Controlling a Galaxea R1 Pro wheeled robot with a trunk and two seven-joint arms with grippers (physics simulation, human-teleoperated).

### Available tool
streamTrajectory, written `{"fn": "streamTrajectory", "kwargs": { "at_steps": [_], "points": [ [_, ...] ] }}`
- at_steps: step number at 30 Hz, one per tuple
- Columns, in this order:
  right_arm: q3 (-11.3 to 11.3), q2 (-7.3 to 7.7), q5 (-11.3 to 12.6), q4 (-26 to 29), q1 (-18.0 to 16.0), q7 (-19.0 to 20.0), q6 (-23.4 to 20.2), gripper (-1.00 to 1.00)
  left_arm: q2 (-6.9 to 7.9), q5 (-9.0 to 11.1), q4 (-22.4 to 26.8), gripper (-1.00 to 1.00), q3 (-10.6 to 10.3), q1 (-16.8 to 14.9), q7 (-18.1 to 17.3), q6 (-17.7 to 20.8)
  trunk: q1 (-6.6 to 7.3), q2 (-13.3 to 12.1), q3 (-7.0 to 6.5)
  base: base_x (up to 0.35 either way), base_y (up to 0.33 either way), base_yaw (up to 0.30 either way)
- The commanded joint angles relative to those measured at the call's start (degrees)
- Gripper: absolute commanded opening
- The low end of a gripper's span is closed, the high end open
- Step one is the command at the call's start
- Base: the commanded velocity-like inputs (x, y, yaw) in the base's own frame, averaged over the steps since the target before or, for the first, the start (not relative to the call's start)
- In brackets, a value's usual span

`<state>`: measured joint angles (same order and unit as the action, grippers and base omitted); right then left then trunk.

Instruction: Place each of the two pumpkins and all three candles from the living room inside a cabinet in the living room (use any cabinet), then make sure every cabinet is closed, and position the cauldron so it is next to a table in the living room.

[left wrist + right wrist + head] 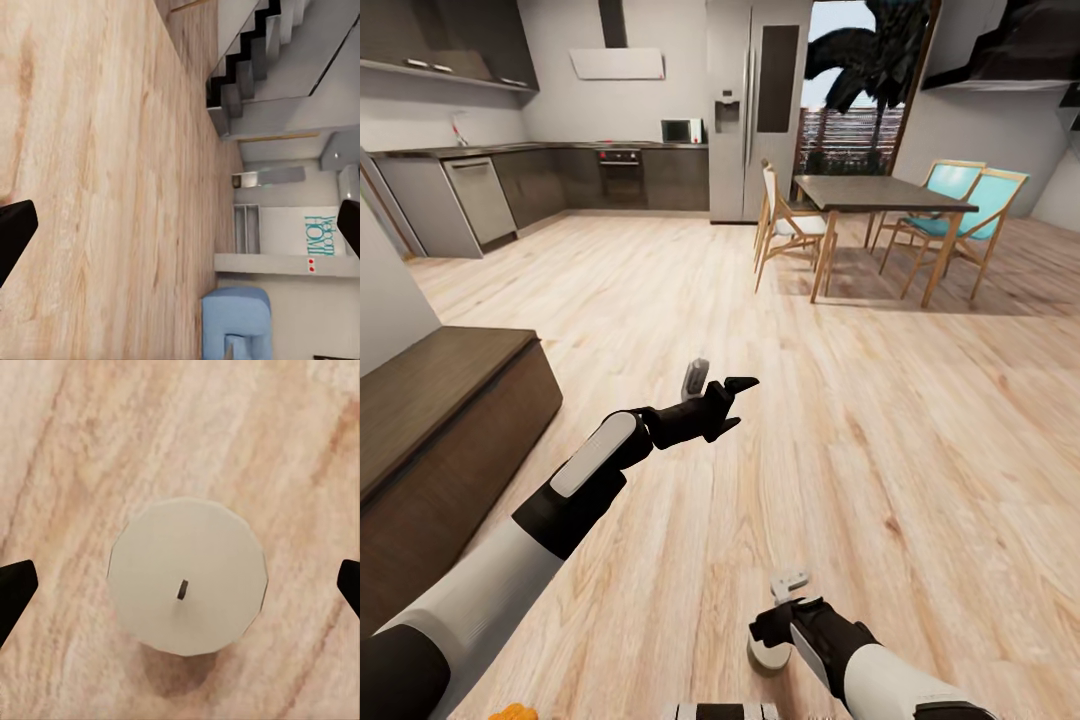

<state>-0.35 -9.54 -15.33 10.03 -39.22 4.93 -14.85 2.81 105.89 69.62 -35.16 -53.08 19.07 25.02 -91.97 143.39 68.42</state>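
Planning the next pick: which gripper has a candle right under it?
The right gripper: its wrist view looks straight down on a candle standing on the wood floor between its open fingertips. The left gripper hangs over bare floor.

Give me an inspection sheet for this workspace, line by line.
Surface: light wood floor.
Job's things: candle upright on the floor under the right gripper; dark-brown cabinet at left, closed; orange bit at the bottom edge, unidentifiable.
Clutter: nothing seen.
Grippers: right open, fingers apart from the candle; left gripper open, empty.
Cables: nothing seen.
Surroundings: kitchen units, fridge, dining table with chairs.
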Motion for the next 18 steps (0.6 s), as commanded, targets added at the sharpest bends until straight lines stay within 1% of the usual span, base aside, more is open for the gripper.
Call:
{"fn": "streamTrajectory", "kwargs": {
  "at_steps": [1,8,10,14,18],
  "points": [
    [0.00,-0.05,-0.02,0.00,-0.01,0.00,0.00,1.00,0.00,0.01,0.00,1.00,0.00,0.00,0.00,-0.02,-0.02,0.02,0.23,0.000,0.000,0.000],
    [0.00,-0.13,-0.05,0.27,-0.01,0.07,0.08,1.00,0.00,0.01,-0.01,1.00,0.00,0.00,0.00,-0.06,-0.20,0.11,1.78,0.000,0.000,0.000],
    [0.03,-0.08,0.17,0.92,-0.67,-0.27,-0.57,1.00,0.54,-0.15,0.32,1.00,0.00,0.66,-0.66,-0.09,-0.21,0.11,1.77,0.000,0.000,0.000],
    [0.06,-0.10,0.15,2.22,-1.98,-0.19,-1.86,1.00,0.49,-0.07,0.06,1.00,0.00,1.95,-1.51,-0.16,-0.21,0.11,1.77,0.000,0.000,0.000],
    [-0.02,-0.12,0.13,3.53,-3.18,-0.08,-0.55,1.00,0.50,0.00,-0.23,1.00,0.00,2.85,-1.71,-0.18,-0.21,0.11,1.77,0.000,0.000,0.000]
  ]
}}
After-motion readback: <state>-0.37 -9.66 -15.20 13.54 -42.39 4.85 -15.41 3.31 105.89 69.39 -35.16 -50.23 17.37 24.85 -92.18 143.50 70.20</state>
